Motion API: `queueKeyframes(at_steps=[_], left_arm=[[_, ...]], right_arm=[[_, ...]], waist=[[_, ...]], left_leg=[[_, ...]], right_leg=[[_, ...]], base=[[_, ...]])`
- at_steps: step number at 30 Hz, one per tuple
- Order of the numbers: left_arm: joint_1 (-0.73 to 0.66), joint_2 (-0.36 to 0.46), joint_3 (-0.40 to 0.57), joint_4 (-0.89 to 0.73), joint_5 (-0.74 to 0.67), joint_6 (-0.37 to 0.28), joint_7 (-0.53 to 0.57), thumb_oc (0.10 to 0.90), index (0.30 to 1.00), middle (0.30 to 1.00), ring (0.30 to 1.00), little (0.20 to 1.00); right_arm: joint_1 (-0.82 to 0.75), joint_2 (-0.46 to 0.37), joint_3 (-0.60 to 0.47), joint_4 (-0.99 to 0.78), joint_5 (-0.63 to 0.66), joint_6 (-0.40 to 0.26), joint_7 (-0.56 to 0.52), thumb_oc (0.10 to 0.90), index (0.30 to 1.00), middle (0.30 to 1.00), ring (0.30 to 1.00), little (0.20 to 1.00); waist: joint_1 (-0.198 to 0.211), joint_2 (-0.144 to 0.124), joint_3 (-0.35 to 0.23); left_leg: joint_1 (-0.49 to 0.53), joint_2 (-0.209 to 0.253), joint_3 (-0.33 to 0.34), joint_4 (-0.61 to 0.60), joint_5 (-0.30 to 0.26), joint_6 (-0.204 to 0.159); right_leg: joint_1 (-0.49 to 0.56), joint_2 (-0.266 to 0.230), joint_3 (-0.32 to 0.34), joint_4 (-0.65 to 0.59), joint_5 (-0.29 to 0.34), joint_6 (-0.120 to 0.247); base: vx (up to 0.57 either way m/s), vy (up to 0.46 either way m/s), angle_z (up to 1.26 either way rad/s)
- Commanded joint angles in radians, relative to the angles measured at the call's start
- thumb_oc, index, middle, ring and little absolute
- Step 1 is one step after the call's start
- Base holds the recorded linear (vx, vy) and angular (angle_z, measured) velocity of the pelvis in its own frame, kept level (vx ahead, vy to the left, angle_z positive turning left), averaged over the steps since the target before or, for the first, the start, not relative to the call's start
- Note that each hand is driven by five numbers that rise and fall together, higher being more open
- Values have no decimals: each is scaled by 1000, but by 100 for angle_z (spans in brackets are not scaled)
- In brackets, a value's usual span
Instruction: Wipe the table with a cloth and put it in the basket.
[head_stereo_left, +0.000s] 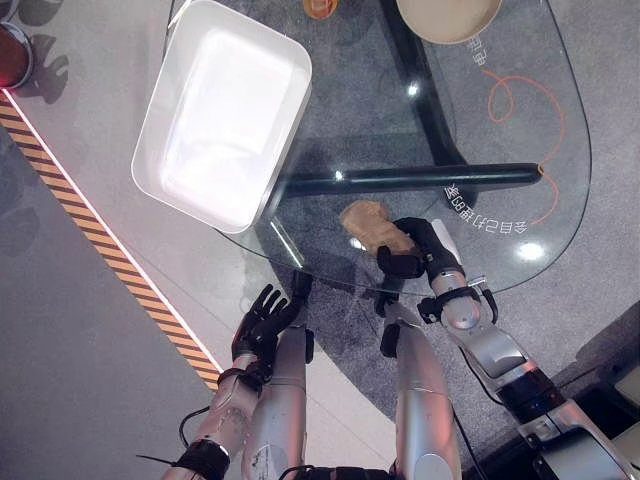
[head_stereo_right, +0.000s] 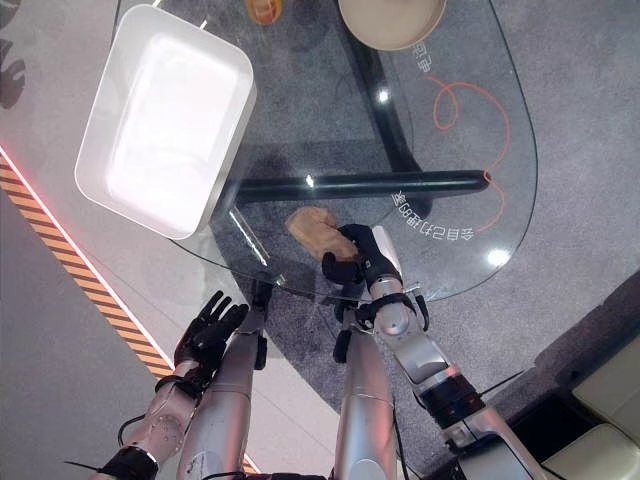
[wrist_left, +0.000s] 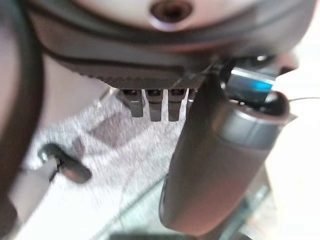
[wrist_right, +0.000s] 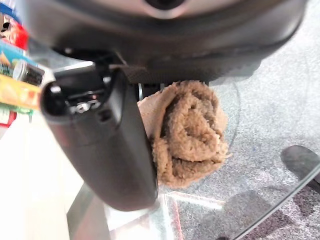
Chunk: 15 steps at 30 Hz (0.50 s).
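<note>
Gripping the brown cloth (head_stereo_left: 368, 226) bunched against the glass table (head_stereo_left: 520, 170) near its front edge, the right hand (head_stereo_left: 418, 246) (fingers curled round it) risks dragging the wad off the rim, while the left hand (head_stereo_left: 262, 320) hangs open below.

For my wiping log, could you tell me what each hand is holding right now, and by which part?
The right hand grips the bunched brown cloth by its near end, on the glass table. The left hand, open below the table's edge, holds nothing.
</note>
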Motion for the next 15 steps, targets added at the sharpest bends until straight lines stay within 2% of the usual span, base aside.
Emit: queueKeyframes(at_steps=[1, 6, 9, 12, 15], left_arm=[[131, 6, 27, -131, -132, 36, -175, 800, 900, 900, 900, 900], [165, -7, 63, -150, -246, 127, -335, 800, 900, 900, 900, 900], [193, -19, 74, -207, -316, 234, -497, 800, 900, 900, 900, 900], [194, -18, 60, -243, -356, 280, -593, 800, 900, 900, 900, 900], [182, -15, 40, -265, -382, 300, -658, 800, 900, 900, 900, 900]], right_arm=[[9, -24, -49, -227, 27, -168, 6, 100, 300, 300, 300, 200], [42, -19, -86, -238, 34, -200, 0, 100, 300, 300, 300, 200], [75, -22, -115, -264, 33, -217, -2, 100, 300, 300, 300, 200], [90, -25, -129, -282, -6, -225, -1, 100, 300, 300, 300, 200], [91, -30, -128, -305, -10, -227, 3, 100, 300, 300, 300, 200]], waist=[[-6, 15, -13], [-2, 10, -13], [-3, 6, -13], [-9, 4, -13], [-16, -1, -13]], left_leg=[[31, -68, 92, 16, -33, 81], [60, -65, 92, 17, -39, 82], [80, -62, 96, 17, -45, 85], [84, -60, 101, 27, -52, 89], [92, -57, 106, 26, -56, 92]], right_leg=[[92, 78, -25, -101, 39, -1], [127, 78, -27, -100, 29, -2], [148, 79, -27, -101, 25, -3], [152, 78, -21, -95, 24, -2], [158, 81, -12, -98, 26, -1]], base=[[1, -44, 1], [2, -21, 1], [0, 0, 0], [0, 0, 0], [0, 0, 0]])
